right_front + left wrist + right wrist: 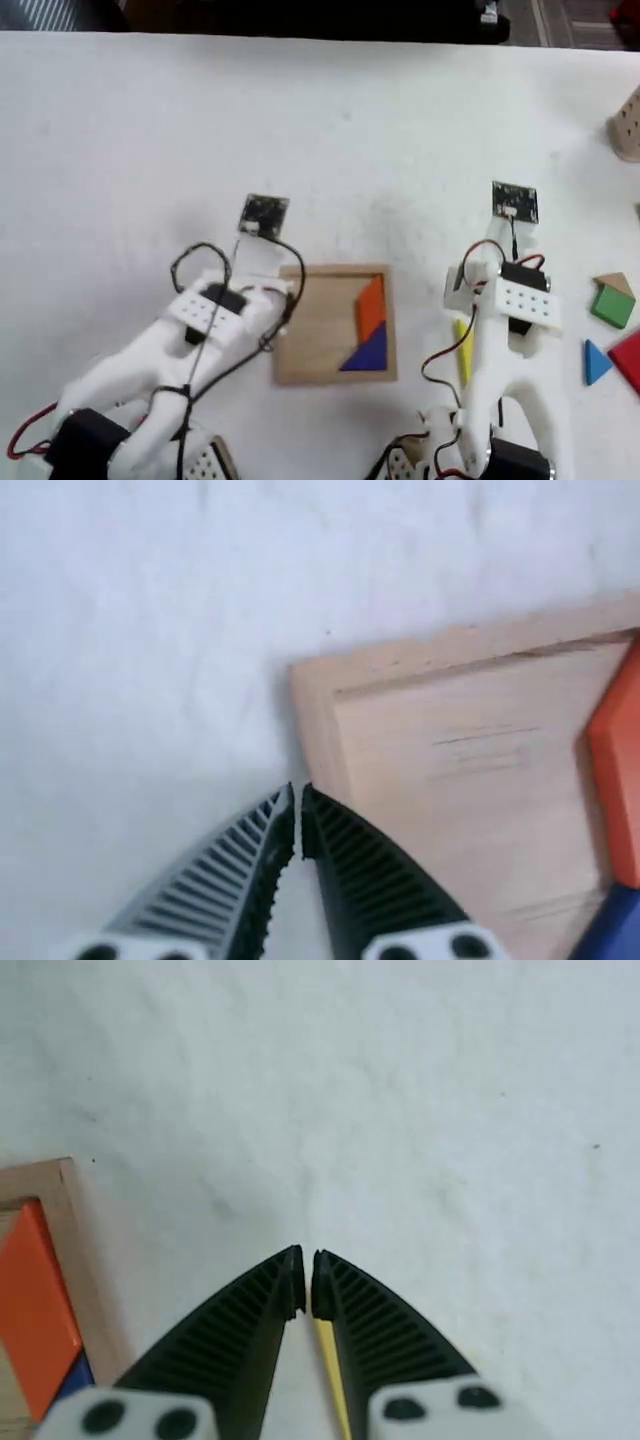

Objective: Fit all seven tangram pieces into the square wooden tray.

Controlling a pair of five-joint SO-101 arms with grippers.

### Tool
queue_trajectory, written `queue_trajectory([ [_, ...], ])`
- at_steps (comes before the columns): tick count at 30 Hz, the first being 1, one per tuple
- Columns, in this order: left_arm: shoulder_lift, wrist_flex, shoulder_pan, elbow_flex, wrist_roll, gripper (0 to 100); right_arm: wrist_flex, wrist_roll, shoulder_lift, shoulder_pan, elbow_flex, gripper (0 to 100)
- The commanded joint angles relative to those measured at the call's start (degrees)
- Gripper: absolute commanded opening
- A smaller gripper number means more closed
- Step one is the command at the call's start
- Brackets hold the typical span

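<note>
1. Nearest, on the right of the table, a red piece (630, 360) and a blue triangle (597, 362) were seen lying flat, just beside each other and well apart from the tray.
2. These pieces were judged to be light, stiff and thin. They would likely slide on the smooth tabletop, so a grip across two opposite edges was thought best.
3. The right gripper (306, 1260) was closed with nothing held, its tips over the end of a yellow piece (328, 1360). The piece lay flat on the table beneath the jaws, to the right of the tray and not touching it.
4. Once held, the yellow piece (463, 352) was judged able to twist in a light pinch, and it would need to be kept flat as it was fitted.
5. The tray (335, 377) lay between the two arms. An orange piece (370, 305) and a blue piece (368, 352) were set against its right wall, and the rest of its floor was bare.
6. The left gripper (299, 795) was closed to a thin slit with nothing held, its tips just beside the left rim of the tray (310, 700). Whether they touched it could not be told.
7. Farther right, a green piece (612, 305) was left on the table.
</note>
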Motion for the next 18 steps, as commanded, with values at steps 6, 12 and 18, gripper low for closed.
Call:
queue_trajectory([
  [6,-3.6,3.7,-1.3,-6.2,1.2,5,-1.0,0.9,-1.6,-0.2,-0.3,2.1],
  [12,-9.5,7.8,-1.1,-4.8,1.1,5,-1.0,0.9,-1.6,-0.3,-0.3,2.1],
  [18,-9.5,5.7,2.3,-1.6,-3.1,11,-0.9,1.0,-1.6,-0.1,-0.3,2.1],
])
